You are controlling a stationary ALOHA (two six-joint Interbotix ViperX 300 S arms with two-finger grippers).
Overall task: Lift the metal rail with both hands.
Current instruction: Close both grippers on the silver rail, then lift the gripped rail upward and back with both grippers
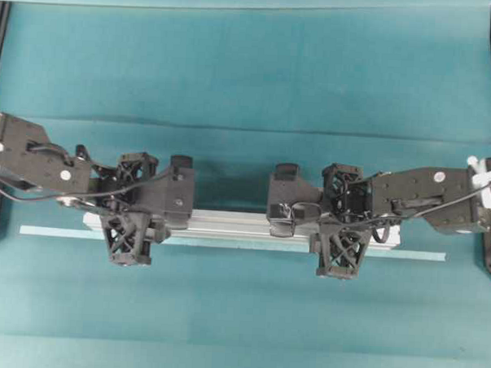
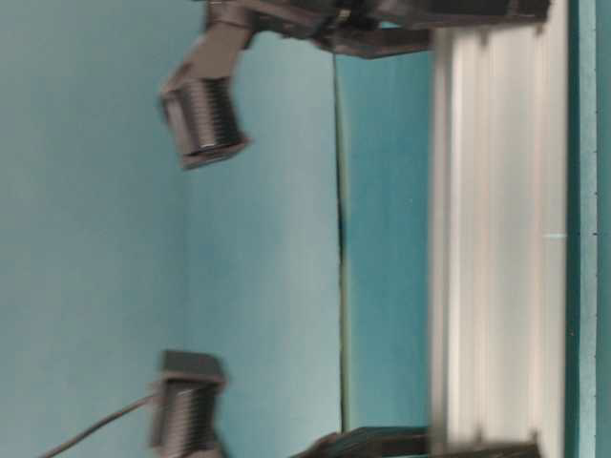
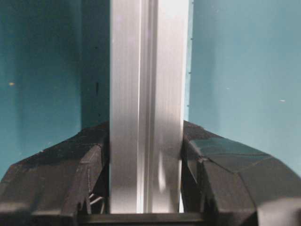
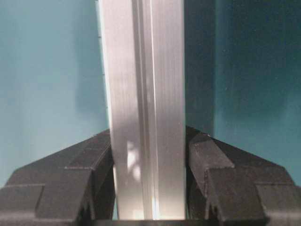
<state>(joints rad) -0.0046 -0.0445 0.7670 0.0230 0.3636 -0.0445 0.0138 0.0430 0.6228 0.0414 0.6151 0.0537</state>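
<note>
Teal table cover (image 1: 250, 78) fills every view. One metal rail (image 1: 227, 226) lies with its long axis left to right across the overhead view, just behind one thinner pale flat strip (image 1: 405, 255) that runs parallel and reaches further out at both ends. Whether the rail has left the cloth cannot be settled from above; the table-level view shows it blurred, with a band of teal between it and the strip, so it may be just off the surface, as a guess only. Two arms come in from the sides, one each. The left gripper (image 1: 132, 207) straddles the rail near its left end, the right gripper (image 1: 342, 221) near its right end; the middle stretch of the rail between them is bare. Each is about equally far from its own end, so the load looks evenly shared. Both wrist views agree: the rail runs straight away from the camera, and a black finger (image 3: 91, 165) presses each flank on the left, likewise a finger (image 4: 96, 160) on the right, with no gap visible at either side. So both claws are part-closed, clamped across the rail's width. Judgement: the lift turns on the two ends rising together, keeping that long axis level. Count: one rail, one strip, two grippers, four fingers on the rail.
</note>
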